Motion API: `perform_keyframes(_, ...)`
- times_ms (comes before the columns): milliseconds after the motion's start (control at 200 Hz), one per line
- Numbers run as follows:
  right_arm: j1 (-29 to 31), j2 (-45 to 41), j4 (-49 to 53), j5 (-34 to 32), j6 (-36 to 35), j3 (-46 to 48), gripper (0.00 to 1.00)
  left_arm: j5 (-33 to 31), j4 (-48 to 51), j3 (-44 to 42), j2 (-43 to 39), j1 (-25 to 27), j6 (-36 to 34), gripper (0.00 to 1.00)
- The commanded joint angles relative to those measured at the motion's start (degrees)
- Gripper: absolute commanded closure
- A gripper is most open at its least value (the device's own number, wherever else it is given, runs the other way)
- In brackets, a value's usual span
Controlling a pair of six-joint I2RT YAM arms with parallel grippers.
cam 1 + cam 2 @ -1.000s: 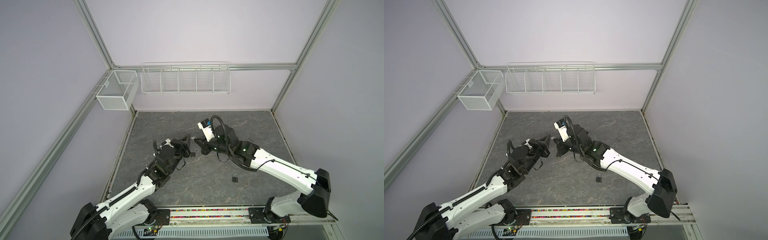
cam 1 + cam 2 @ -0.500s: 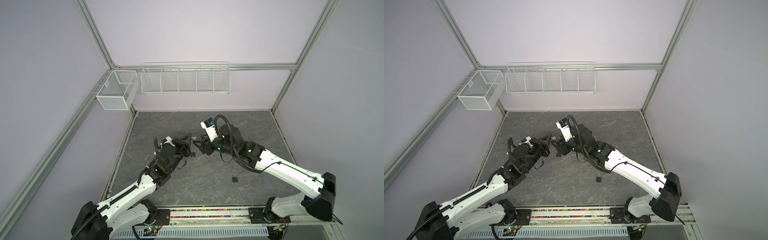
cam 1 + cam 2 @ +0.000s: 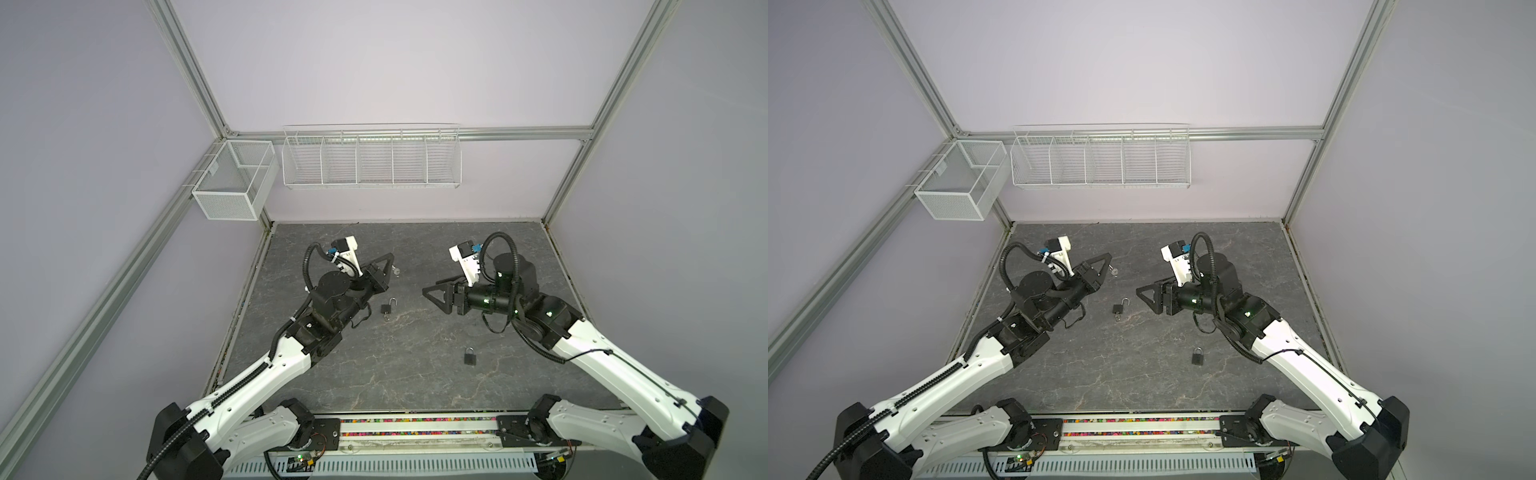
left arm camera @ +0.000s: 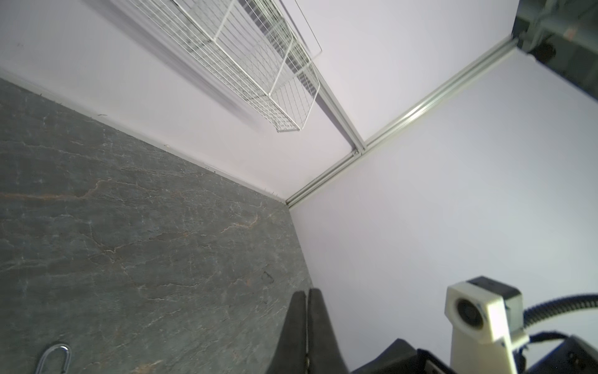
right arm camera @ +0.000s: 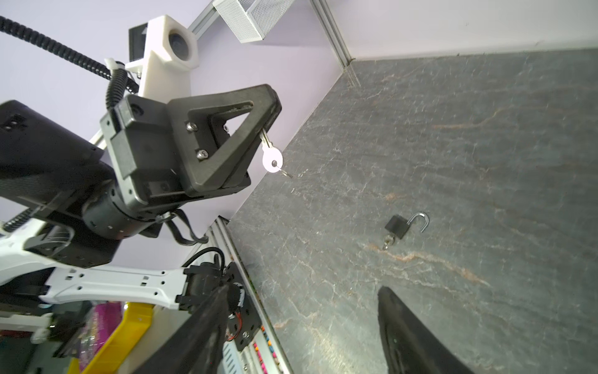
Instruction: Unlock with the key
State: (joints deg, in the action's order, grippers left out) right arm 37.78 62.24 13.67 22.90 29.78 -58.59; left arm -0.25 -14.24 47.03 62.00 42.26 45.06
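A silver key [image 5: 271,157] hangs from the closed tips of my left gripper [image 5: 268,128], raised above the slate table [image 3: 415,374]; in both top views the key [image 3: 397,271] [image 3: 1113,271] shows just off the gripper [image 3: 390,261] [image 3: 1108,261]. A black padlock [image 3: 387,308] [image 3: 1119,308] [image 5: 396,226] lies flat on the table between the grippers, its shackle [image 5: 420,220] swung open and a small metal piece sticking out of its base. My right gripper [image 3: 434,286] [image 3: 1146,287] [image 5: 302,288] stands open and empty to the right of it. The left gripper [image 4: 305,293] is shut.
A second black padlock [image 3: 470,356] [image 3: 1197,356], shackle closed, lies nearer the front, right of centre. A white wire rack [image 3: 370,158] hangs on the back wall and a mesh box [image 3: 232,183] on the left rail. Walls close in the table.
My right gripper has opened and drawn back to the right. My left gripper has moved up with the key.
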Motion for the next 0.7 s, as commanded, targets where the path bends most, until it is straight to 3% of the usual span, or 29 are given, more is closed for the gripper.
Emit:
perform_keyframes(0,-2.69,-1.06,-7.6,9.18,7.22,2.74,0.28,8.23,-3.62,1.58,2.8,1.11,-13.27,1.0)
perform_keyframes(335,-5.45,3.23,-19.34,13.24,9.18,3.11,0.36,14.8,-16.58,2.66,8.35,1.61,-9.14,1.0)
perform_keyframes(695,-7.68,7.59,-30.65,19.19,13.9,4.4,0.52,17.15,-19.21,4.77,10.12,1.77,-7.69,1.0)
